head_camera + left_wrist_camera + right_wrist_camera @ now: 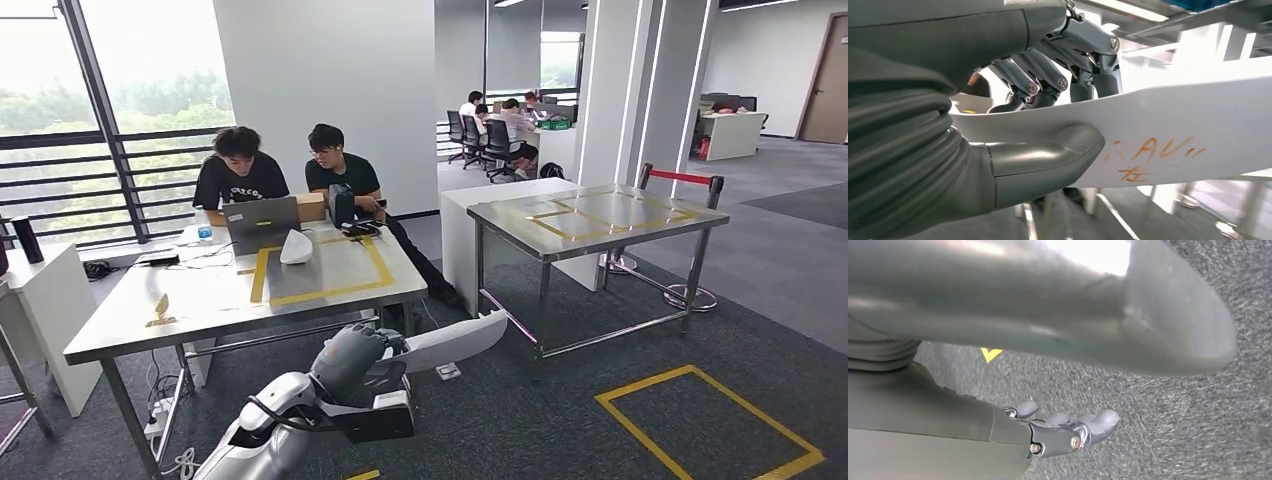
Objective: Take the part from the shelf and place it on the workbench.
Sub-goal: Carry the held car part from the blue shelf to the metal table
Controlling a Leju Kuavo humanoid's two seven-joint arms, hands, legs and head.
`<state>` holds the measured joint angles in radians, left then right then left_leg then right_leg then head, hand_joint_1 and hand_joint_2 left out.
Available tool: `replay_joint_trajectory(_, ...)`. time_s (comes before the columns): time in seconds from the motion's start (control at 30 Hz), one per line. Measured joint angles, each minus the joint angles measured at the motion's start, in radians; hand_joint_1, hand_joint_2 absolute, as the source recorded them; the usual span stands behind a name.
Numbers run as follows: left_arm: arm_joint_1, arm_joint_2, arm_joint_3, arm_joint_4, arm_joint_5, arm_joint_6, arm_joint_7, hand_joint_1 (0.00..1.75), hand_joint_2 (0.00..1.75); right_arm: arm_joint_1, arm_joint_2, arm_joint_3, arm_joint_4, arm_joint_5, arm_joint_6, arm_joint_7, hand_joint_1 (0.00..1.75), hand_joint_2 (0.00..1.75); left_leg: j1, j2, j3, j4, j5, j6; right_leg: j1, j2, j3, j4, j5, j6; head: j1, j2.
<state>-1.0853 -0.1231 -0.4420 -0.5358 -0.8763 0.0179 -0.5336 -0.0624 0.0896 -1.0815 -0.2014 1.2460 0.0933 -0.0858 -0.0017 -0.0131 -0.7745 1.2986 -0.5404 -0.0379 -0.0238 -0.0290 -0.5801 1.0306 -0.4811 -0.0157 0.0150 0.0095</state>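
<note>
The part, a long white curved panel, was held in the air by the left hand above the dark carpet, in front of the near worktop and apart from it. The head view gave that setting: a laptop and a second white piece lay on the yellow-taped worktop, two people sat behind it, and another steel worktop stood to the right. The left wrist view showed the grip itself: the thick thumb pressed one face of the part while the darker fingers curled over its edge, and orange handwriting sat on the white surface. The right wrist view showed the right hand over the carpet, holding nothing, its fingers loosely extended.
</note>
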Motion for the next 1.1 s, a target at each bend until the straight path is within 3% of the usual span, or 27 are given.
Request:
replay_joint_trajectory(0.03, -0.002, 0.004, 0.000, 0.002, 0.000, 0.000, 0.001, 1.75, 1.75, 0.000, 0.000, 0.000, 0.000, 0.000, 0.001, 0.002, 0.00, 0.00, 0.001, 0.004, -0.010, 0.022, 0.000, -0.001, 0.001, -0.016, 0.001, 0.000, -0.002, -0.001, 0.000, 0.000)
replay_joint_trajectory(0.07, -0.004, 0.007, 0.000, 0.004, 0.000, 0.000, 0.002, 1.75, 1.75, -0.001, 0.000, 0.000, 0.000, 0.000, 0.002, 0.004, 0.00, 0.00, 0.001, 0.008, 0.003, 0.002, 0.019, 0.000, 0.001, -0.030, 0.002, 0.001, -0.003, -0.001, 0.000, 0.000)
replay_joint_trajectory(0.1, -0.009, 0.010, 0.000, 0.005, -0.001, 0.000, 0.003, 1.75, 1.75, -0.003, 0.000, 0.000, 0.000, 0.000, 0.002, 0.006, 0.00, 0.00, 0.001, 0.018, 0.033, -0.053, 0.049, 0.003, 0.001, -0.044, 0.005, 0.001, -0.006, 0.000, 0.000, 0.000)
replay_joint_trajectory(0.17, -0.024, 0.014, 0.001, 0.006, -0.001, 0.000, 0.003, 1.75, 1.75, -0.004, 0.000, 0.000, 0.000, -0.001, 0.002, 0.010, 0.00, 0.00, -0.006, 0.063, 0.110, -0.192, 0.100, 0.014, 0.005, -0.068, 0.011, 0.003, -0.013, 0.007, 0.000, 0.000)
replay_joint_trajectory(0.23, -0.037, 0.015, 0.001, 0.007, -0.001, 0.002, 0.003, 1.75, 1.75, -0.006, 0.000, 0.000, 0.000, -0.002, 0.000, 0.015, 0.00, 0.00, -0.013, 0.088, 0.146, -0.262, 0.111, 0.028, 0.012, -0.090, 0.015, 0.003, -0.018, 0.016, 0.002, 0.000)
replay_joint_trajectory(0.3, -0.042, 0.019, 0.001, 0.009, -0.001, 0.003, 0.002, 1.75, 1.75, -0.010, 0.000, 0.000, 0.000, -0.003, -0.005, 0.018, 0.00, 0.00, -0.013, 0.070, 0.147, -0.269, 0.111, 0.039, 0.015, -0.106, 0.021, -0.001, -0.021, 0.026, 0.003, 0.000)
replay_joint_trajectory(0.37, -0.045, 0.023, 0.002, 0.010, -0.001, 0.002, 0.000, 1.75, 1.75, -0.012, 0.000, 0.000, 0.000, -0.004, -0.013, 0.019, 0.00, 0.00, -0.006, 0.054, 0.150, -0.276, 0.115, 0.050, 0.010, -0.070, 0.015, 0.021, -0.038, 0.037, 0.003, 0.000)
replay_joint_trajectory(0.43, -0.048, 0.019, 0.002, 0.011, -0.001, -0.002, -0.001, 1.75, 1.75, -0.011, 0.000, 0.000, 0.000, -0.004, -0.018, 0.018, 0.00, 0.00, 0.000, 0.040, 0.151, -0.280, 0.117, 0.059, 0.006, -0.004, -0.032, 0.118, -0.088, 0.047, 0.004, 0.000)
replay_joint_trajectory(0.5, -0.047, 0.014, 0.002, 0.017, -0.001, -0.012, -0.001, 1.75, 1.75, -0.008, -0.001, 0.000, 0.000, -0.004, -0.021, 0.014, 0.00, 0.00, 0.001, 0.025, 0.151, -0.280, 0.115, 0.062, 0.006, 0.022, -0.102, 0.247, -0.134, 0.051, 0.006, 0.000)
replay_joint_trajectory(0.53, -0.046, 0.013, 0.002, 0.021, -0.001, -0.019, -0.001, 1.75, 1.75, -0.007, -0.002, 0.000, 0.000, -0.004, -0.021, 0.012, 0.00, 0.00, 0.001, 0.018, 0.151, -0.278, 0.115, 0.062, 0.006, 0.024, -0.124, 0.278, -0.133, 0.052, 0.006, 0.000)
replay_joint_trajectory(0.57, -0.046, 0.013, 0.002, 0.024, 0.000, -0.025, 0.000, 1.75, 1.75, -0.006, -0.003, 0.000, 0.000, -0.004, -0.021, 0.011, 0.00, 0.00, 0.001, 0.012, 0.151, -0.277, 0.115, 0.061, 0.006, 0.024, -0.129, 0.270, -0.112, 0.052, 0.006, 0.000)
replay_joint_trajectory(0.6, -0.047, 0.013, 0.002, 0.027, 0.000, -0.030, 0.000, 1.75, 1.75, -0.007, -0.003, 0.000, 0.000, -0.003, -0.021, 0.009, 0.00, 0.00, 0.002, 0.006, 0.151, -0.274, 0.113, 0.060, 0.005, 0.024, -0.113, 0.224, -0.075, 0.051, 0.006, 0.000)
replay_joint_trajectory(0.63, -0.048, 0.013, 0.002, 0.028, 0.000, -0.033, 0.001, 1.75, 1.75, -0.007, -0.004, 0.000, 0.000, -0.002, -0.021, 0.006, 0.00, 0.00, 0.003, 0.002, 0.151, -0.271, 0.111, 0.057, 0.005, 0.024, -0.086, 0.153, -0.036, 0.050, 0.006, 0.000)
replay_joint_trajectory(0.7, -0.051, 0.013, 0.002, 0.029, 0.000, -0.037, 0.005, 1.75, 1.75, -0.009, -0.005, 0.000, 0.000, -0.001, -0.020, 0.002, 0.00, 0.00, 0.000, -0.006, 0.148, -0.263, 0.107, 0.046, 0.006, 0.026, -0.036, 0.038, 0.006, 0.044, 0.007, 0.000)
replay_joint_trajectory(0.73, -0.052, 0.014, 0.002, 0.029, 0.000, -0.039, 0.006, 1.75, 1.75, -0.010, -0.005, 0.000, 0.000, -0.001, -0.019, 0.001, 0.00, 0.00, -0.002, -0.008, 0.146, -0.261, 0.105, 0.043, 0.006, 0.027, -0.025, 0.013, 0.010, 0.040, 0.007, 0.000)
replay_joint_trajectory(0.8, -0.053, 0.015, 0.002, 0.030, 0.000, -0.041, 0.008, 1.75, 1.75, -0.010, -0.005, 0.000, 0.000, -0.001, -0.017, 0.001, 0.00, 0.00, -0.006, -0.009, 0.143, -0.261, 0.106, 0.054, 0.005, 0.028, -0.023, 0.007, 0.010, 0.034, 0.006, 0.000)
replay_joint_trajectory(0.9, -0.055, 0.016, 0.002, 0.029, 0.000, -0.042, 0.009, 1.75, 1.75, -0.010, 0.000, 0.000, 0.001, -0.002, -0.015, 0.001, 0.00, 0.00, -0.013, -0.008, 0.147, -0.274, 0.108, 0.067, -0.002, 0.029, -0.017, -0.006, 0.016, 0.037, 0.004, 0.000)
replay_joint_trajectory(1.0, -0.062, 0.006, 0.002, 0.020, 0.000, -0.042, 0.009, 1.75, 1.75, -0.009, 0.002, -0.001, 0.001, -0.005, -0.016, 0.003, 0.00, 0.00, -0.008, -0.004, 0.209, -0.367, 0.140, 0.079, 0.001, 0.032, -0.001, -0.021, 0.018, 0.042, 0.002, 0.000)
replay_joint_trajectory(1.03, -0.066, -0.001, 0.002, 0.019, 0.000, -0.042, 0.010, 1.75, 1.75, -0.009, 0.002, -0.001, 0.001, -0.007, -0.016, 0.006, 0.00, 0.00, 0.000, -0.002, 0.229, -0.394, 0.153, 0.079, 0.002, 0.033, -0.011, 0.005, 0.003, 0.046, 0.002, 0.000)
replay_joint_trajectory(1.1, -0.068, -0.016, 0.002, 0.021, -0.001, -0.042, 0.012, 1.75, 1.75, -0.009, 0.002, -0.001, 0.001, -0.012, -0.016, 0.014, 0.00, 0.00, 0.012, 0.001, 0.241, -0.412, 0.160, 0.068, -0.005, 0.034, -0.067, 0.112, -0.048, 0.061, 0.003, 0.000)
